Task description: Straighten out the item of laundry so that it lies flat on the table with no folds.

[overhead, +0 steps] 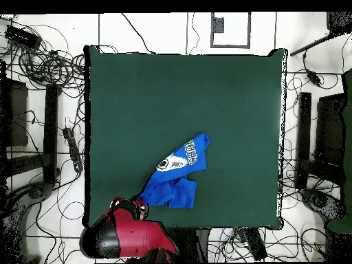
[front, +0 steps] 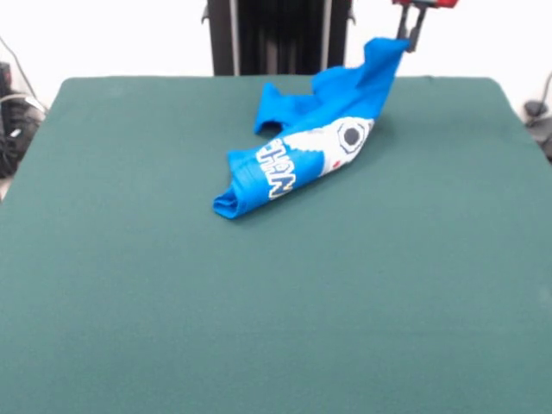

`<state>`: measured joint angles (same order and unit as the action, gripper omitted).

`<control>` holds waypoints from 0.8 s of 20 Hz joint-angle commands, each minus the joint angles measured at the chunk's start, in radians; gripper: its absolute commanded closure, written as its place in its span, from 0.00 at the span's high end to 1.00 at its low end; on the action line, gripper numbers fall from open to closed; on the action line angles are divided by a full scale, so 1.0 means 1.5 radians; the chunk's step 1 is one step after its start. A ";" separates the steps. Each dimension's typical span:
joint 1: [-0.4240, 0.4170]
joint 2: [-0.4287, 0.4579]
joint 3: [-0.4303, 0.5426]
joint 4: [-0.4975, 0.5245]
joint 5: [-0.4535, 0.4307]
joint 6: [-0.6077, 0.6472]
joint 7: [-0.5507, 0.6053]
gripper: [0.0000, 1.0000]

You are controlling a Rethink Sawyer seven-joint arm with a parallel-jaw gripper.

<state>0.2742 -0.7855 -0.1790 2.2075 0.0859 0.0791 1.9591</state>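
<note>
The bright blue T-shirt (front: pixel 297 151) lies crumpled and rolled on the green table (front: pixel 172 302), with part of its white lettering and controller graphic showing. One end is drawn up off the cloth to the far right edge. My gripper (front: pixel 412 36) is shut on that raised corner, just above the table's far edge. In the overhead view the shirt (overhead: pixel 175 180) stretches from the table's (overhead: pixel 172 89) middle toward the near-left edge, where the gripper (overhead: pixel 138 205) holds its tip below the red arm.
Cables and stands (overhead: pixel 55 137) surround the table on the floor. The robot's black pedestal (front: pixel 276 34) stands behind the table's far edge. Wide green cloth extends in front of and to both sides of the shirt.
</note>
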 commanded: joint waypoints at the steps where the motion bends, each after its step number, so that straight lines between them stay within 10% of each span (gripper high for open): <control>1: 0.000 0.053 0.029 -0.007 0.067 -0.022 0.174 0.00; 16: 0.018 0.123 0.051 -0.063 0.124 -0.055 0.187 0.00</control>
<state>0.2704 -0.6696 -0.1803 2.1843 0.1735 0.0561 1.9709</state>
